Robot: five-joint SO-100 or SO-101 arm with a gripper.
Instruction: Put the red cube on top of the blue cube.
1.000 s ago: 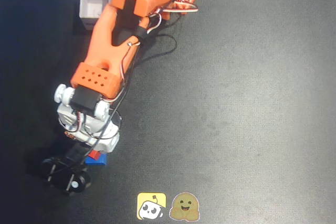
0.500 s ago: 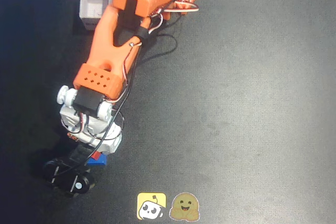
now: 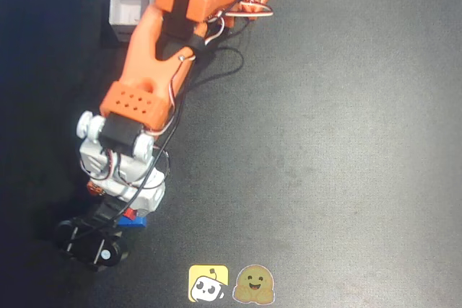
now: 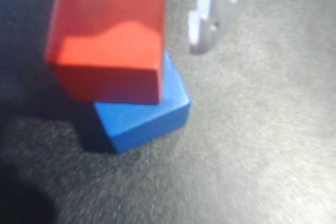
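The red cube (image 4: 107,38) sits on the blue cube (image 4: 144,114) on the counter (image 4: 252,156) — twisted and offset, so stacking looks done — while the claw (image 3: 126,210) overhead has its jaws part open, not gripping.

A dark grey, slightly speckled table surface (image 3: 339,142) fills the whole overhead view, edge to edge; no walls, floor or windows show. It looks matte and fine-grained, brighter across the middle and right, darker toward the left edge. At the far left stands a small open white box (image 3: 131,6), its inside pale. At the near edge, just right of centre, lie two small stickers side by side: a yellow square sticker (image 3: 208,283) and a brownish round-faced sticker (image 3: 253,285). In the wrist view the same grey surface (image 4: 262,145) is blurred, lit on the right, shadowed at the near left corner.
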